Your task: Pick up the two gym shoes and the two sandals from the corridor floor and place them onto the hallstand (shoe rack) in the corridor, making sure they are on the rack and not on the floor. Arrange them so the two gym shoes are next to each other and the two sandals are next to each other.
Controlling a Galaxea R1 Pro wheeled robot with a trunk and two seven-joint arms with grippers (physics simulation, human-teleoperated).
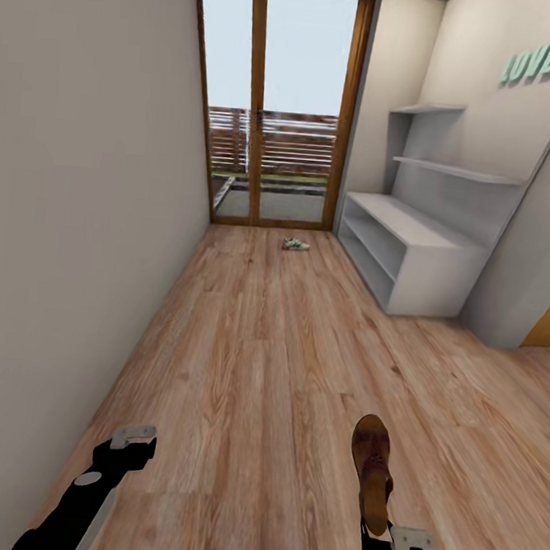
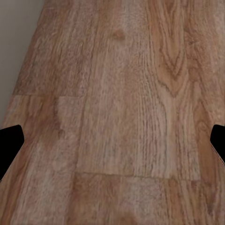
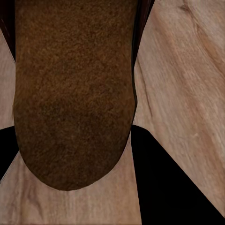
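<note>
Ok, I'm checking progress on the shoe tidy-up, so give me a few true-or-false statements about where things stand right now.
1. The right gripper holds a sandal. True.
2. A gym shoe already sits on the hallstand. False: it lies on the corridor floor near the glass door.
3. The left gripper carries the other sandal. False: it is open, with bare floor between its fingers.
4. The hallstand's top and open shelves hold no shoes. True.
5. The hallstand stands along the left wall. False: it is on the right side.
</note>
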